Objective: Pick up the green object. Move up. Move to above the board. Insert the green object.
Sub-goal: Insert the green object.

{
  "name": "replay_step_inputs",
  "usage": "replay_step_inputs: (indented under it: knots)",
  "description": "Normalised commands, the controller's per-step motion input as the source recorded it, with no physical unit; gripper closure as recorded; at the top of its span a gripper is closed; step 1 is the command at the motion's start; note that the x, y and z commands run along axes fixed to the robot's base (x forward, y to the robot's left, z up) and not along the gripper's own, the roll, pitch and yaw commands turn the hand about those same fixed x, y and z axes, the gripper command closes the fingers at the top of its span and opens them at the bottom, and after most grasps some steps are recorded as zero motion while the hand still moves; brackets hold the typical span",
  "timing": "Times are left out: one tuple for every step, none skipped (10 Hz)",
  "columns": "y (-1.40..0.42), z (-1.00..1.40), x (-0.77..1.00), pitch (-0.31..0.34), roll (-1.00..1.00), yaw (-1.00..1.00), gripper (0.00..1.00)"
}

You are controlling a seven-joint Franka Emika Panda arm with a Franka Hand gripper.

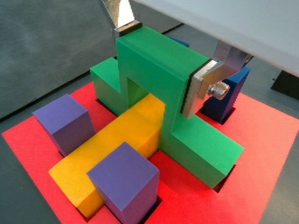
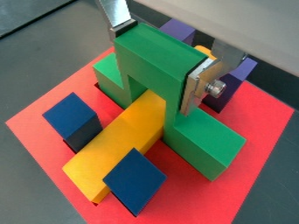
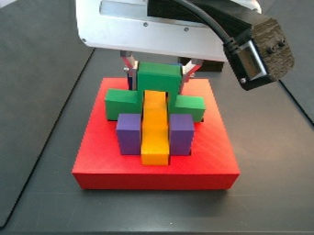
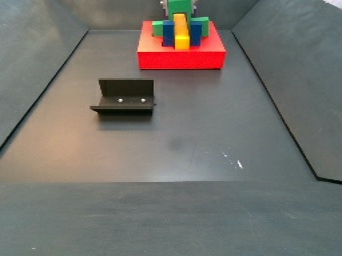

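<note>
The pincer (image 1: 158,54) clamps the green object (image 1: 163,92), which straddles the yellow bar (image 1: 117,144) on the board (image 1: 251,131).

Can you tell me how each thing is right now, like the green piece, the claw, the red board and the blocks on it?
green object: upright on the board, bridging the yellow bar, held at its raised centre.
gripper: shut on the green object, above the board.
board: flat on the floor, pieces on it.
yellow bar: lying flat, running under the green object.
purple cubes: upright beside the bar.
fixture: standing alone on the floor, nothing in it.
</note>
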Motion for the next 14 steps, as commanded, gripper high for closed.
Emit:
replay_step_inputs:
  knots:
    - [0.20,-0.34,0.47,0.024,0.00,0.06,1.00]
    - [0.01,-0.14,0.54,0.163,0.07,-0.01,1.00]
    - [0.00,-0.08,0.55,0.313,0.10,-0.08,1.00]
    - [0.00,-0.16,0.40,0.214,0.09,-0.16,1.00]
    - [-0.08,-0.44,0.21,0.047,0.05,-0.12,1.00]
    - [0.00,-0.85,0.14,0.000,0.00,-0.07,1.00]
    - [-0.11,-1.00,0.03,-0.037,0.00,-0.03,1.00]
    - [-0.11,-1.00,0.08,-0.064,0.00,0.00,1.00]
    - [-0.13,-1.00,0.00,-0.093,0.00,0.00,1.00]
    - [-0.10,-0.83,0.00,-0.073,-0.14,0.00,1.00]
    - [0.00,-0.62,0.00,-0.056,-0.21,0.00,1.00]
    - [0.00,-0.04,0.03,0.029,-0.03,0.00,1.00]
    - [0.00,0.00,0.00,0.000,-0.01,0.00,1.00]
    - [0.00,-0.17,0.00,-0.287,-0.06,0.00,1.00]
